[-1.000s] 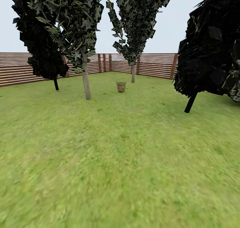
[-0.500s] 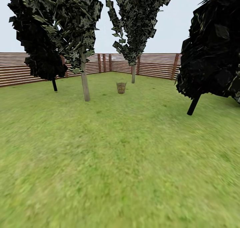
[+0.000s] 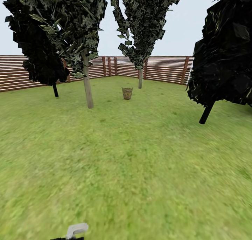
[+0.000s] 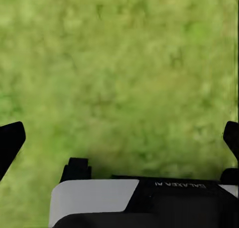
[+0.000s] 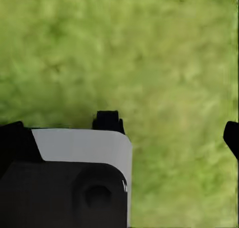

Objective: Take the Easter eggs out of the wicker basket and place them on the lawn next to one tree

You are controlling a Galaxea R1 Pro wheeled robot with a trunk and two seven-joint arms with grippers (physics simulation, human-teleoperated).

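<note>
The wicker basket (image 3: 127, 93) is seen standing upright on the lawn (image 3: 126, 170), far ahead in the head view. It is tan-brown, woven and narrows downward; its contents cannot be made out at this distance, and no eggs can be distinguished in it. The basket is placed between two pale-trunked trees: the nearer tree (image 3: 87, 84), with a straight grey-tan trunk and jagged dark green crown, stands to the basket's left, and a second pale-trunked tree (image 3: 140, 78) stands just behind and to the right of the basket. An all-black tree (image 3: 206, 113) is located well to the basket's right, and another black-trunked tree (image 3: 55, 90) further to its left. A brown slatted fence (image 3: 164, 70) is seen behind the basket.

The left gripper (image 4: 119, 138) is shown over bare grass, fingers spread wide apart, nothing held. The right gripper (image 5: 169, 125) is likewise over grass with fingers spread and empty.
</note>
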